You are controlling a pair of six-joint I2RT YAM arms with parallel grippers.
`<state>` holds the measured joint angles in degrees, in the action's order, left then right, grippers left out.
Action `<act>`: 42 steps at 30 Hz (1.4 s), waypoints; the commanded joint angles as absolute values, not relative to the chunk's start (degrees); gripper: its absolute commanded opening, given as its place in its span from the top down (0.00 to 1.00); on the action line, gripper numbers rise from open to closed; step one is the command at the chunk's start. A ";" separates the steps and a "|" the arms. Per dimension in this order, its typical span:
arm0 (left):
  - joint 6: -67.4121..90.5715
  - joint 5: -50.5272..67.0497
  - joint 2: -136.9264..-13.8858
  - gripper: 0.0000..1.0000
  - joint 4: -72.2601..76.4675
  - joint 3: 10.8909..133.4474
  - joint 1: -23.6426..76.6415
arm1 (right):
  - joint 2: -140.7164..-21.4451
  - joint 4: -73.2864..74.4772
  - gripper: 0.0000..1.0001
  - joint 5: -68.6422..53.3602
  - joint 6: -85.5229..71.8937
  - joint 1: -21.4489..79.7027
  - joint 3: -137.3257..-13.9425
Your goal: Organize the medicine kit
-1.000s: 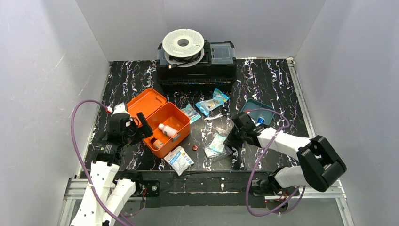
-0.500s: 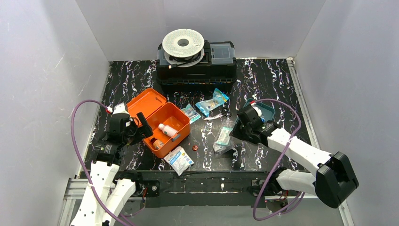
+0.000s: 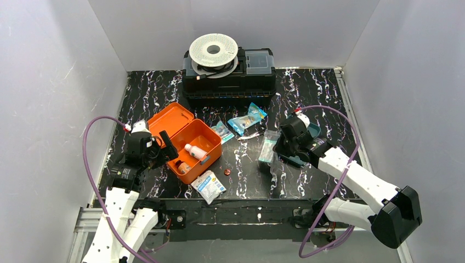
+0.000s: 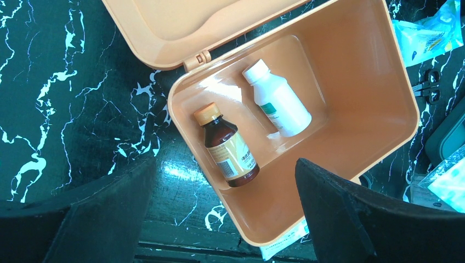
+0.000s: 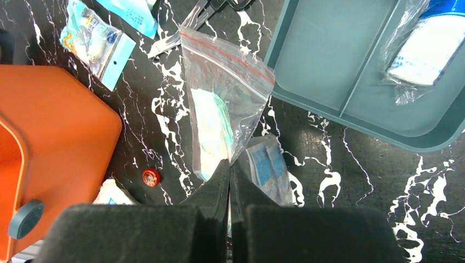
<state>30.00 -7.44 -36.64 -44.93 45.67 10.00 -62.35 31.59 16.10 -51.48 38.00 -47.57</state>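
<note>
Two bottles lie inside the medicine kit (image 3: 193, 133): a brown bottle (image 4: 227, 149) with a tan cap and a white bottle (image 4: 277, 102), side by side on the orange floor. The kit sits at about nine o'clock on the black marbled table (image 3: 307, 93), lid thrown back toward ten o'clock. My left gripper (image 4: 225, 181) hangs over the kit's near corner with its jaws spread wide and nothing between them.

My right gripper (image 5: 230, 170) is pinched tight on one corner of a clear zip bag (image 5: 222, 98) that has something white and pale green in it. The bag stretches away from my fingers toward twelve o'clock in the wrist view, its red-lined seal just short of the scissors (image 5: 192, 16). At its two o'clock lies the teal tray (image 5: 329, 66), out of the kit at three o'clock on the table, with a wrapped white pack (image 5: 425, 46) in one compartment. A small red disc (image 5: 151, 177) lies at the bag's seven o'clock. A black toolbox (image 3: 230, 82) with a white spool (image 3: 214, 50) on top stands at twelve.
</note>
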 commanded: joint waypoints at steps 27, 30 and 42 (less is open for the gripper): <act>29.31 -7.65 -35.82 0.02 -44.97 45.69 10.28 | -64.23 34.74 0.47 8.38 -44.11 47.33 -54.10; 29.27 -7.72 -35.81 0.02 -45.10 45.70 10.28 | -66.34 32.84 0.43 6.40 -45.54 47.37 -53.13; 29.28 -7.78 -36.15 0.02 -45.09 45.74 10.33 | -77.48 25.11 0.42 0.42 -47.24 47.55 -52.97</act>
